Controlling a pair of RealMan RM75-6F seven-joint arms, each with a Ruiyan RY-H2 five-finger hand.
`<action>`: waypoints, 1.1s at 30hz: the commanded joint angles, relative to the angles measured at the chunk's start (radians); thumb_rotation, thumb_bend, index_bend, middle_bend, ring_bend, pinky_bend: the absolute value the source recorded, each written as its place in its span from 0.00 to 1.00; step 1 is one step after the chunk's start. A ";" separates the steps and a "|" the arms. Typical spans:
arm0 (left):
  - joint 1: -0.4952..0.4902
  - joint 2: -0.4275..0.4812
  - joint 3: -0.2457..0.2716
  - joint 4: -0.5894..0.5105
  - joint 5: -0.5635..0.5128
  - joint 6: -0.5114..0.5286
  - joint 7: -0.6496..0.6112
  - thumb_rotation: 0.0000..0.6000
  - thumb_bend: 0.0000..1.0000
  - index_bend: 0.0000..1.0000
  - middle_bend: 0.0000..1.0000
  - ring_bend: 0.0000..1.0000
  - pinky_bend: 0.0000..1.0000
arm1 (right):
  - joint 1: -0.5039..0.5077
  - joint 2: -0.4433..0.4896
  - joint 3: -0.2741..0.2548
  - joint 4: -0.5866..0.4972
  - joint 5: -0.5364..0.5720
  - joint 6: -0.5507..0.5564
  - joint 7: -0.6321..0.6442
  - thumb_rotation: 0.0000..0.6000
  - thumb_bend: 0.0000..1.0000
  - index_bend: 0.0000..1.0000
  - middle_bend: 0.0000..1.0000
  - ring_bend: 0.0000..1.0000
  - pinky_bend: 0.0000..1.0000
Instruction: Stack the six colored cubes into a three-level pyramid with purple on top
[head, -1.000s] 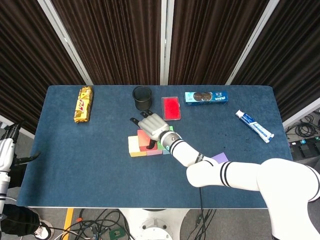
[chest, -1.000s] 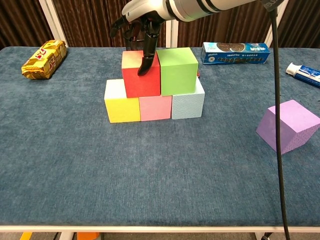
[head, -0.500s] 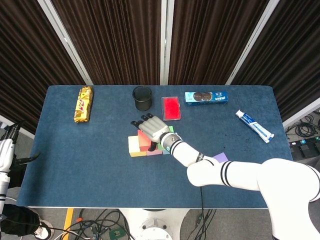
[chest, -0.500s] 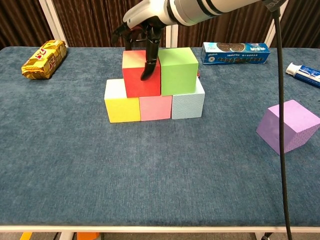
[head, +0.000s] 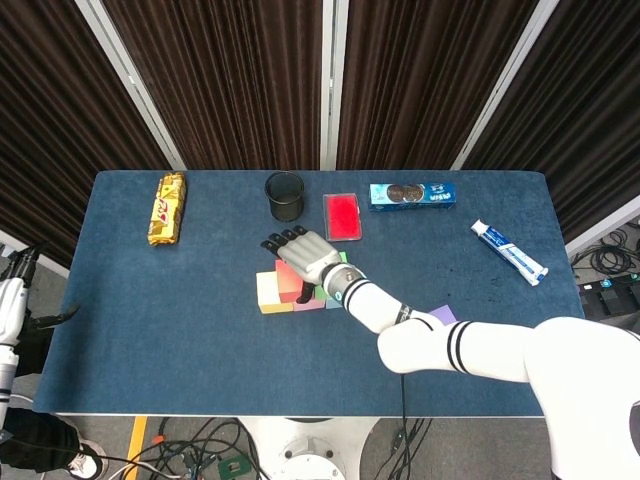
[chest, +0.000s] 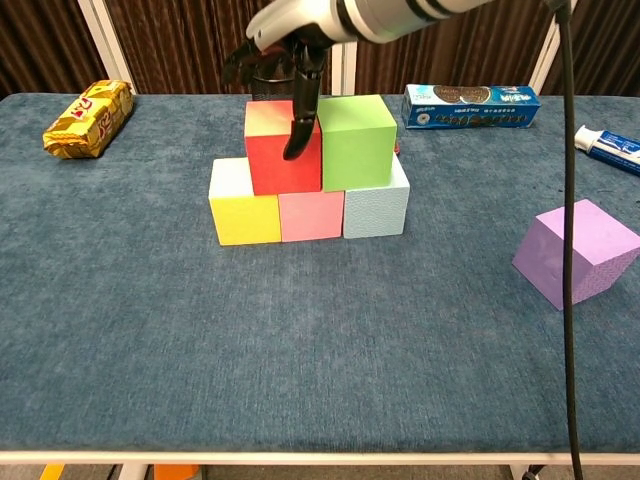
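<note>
Yellow (chest: 243, 212), pink (chest: 311, 215) and light blue (chest: 377, 207) cubes form a row on the blue table (chest: 300, 350). On top of them sit a red cube (chest: 272, 160) and a green cube (chest: 356, 140), side by side. The purple cube (chest: 578, 250) lies tilted, apart, at the right. My right hand (chest: 285, 45) hovers over the red cube with fingers spread; one finger (chest: 297, 135) hangs down against the red cube's front face. From above, the right hand (head: 305, 258) covers part of the stack. My left hand (head: 15, 300) shows only partly at the left edge, off the table.
A yellow snack bar (chest: 90, 118) lies at the back left. A black cup (head: 285, 195) and a red box (head: 342, 215) stand behind the stack. A blue cookie box (chest: 470, 105) and a toothpaste tube (chest: 610, 148) lie at the back right.
The right hand has shifted slightly over the red cube, its hanging finger sliding a little lower on the front face. The cubes have barely moved.
</note>
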 joint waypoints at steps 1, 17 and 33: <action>0.003 0.004 0.001 -0.005 -0.002 0.001 0.002 1.00 0.16 0.06 0.08 0.01 0.15 | -0.023 0.062 0.025 -0.057 -0.034 0.015 0.030 1.00 0.00 0.00 0.00 0.00 0.00; 0.017 -0.019 -0.013 0.030 0.005 0.053 -0.015 1.00 0.16 0.06 0.08 0.01 0.15 | -0.335 0.473 -0.077 -0.444 -0.273 0.237 0.020 1.00 0.00 0.00 0.14 0.00 0.00; 0.010 -0.024 0.007 0.026 0.095 0.116 -0.004 1.00 0.16 0.06 0.08 0.01 0.15 | -0.591 0.379 -0.217 -0.339 -0.533 0.257 -0.041 1.00 0.00 0.00 0.15 0.00 0.00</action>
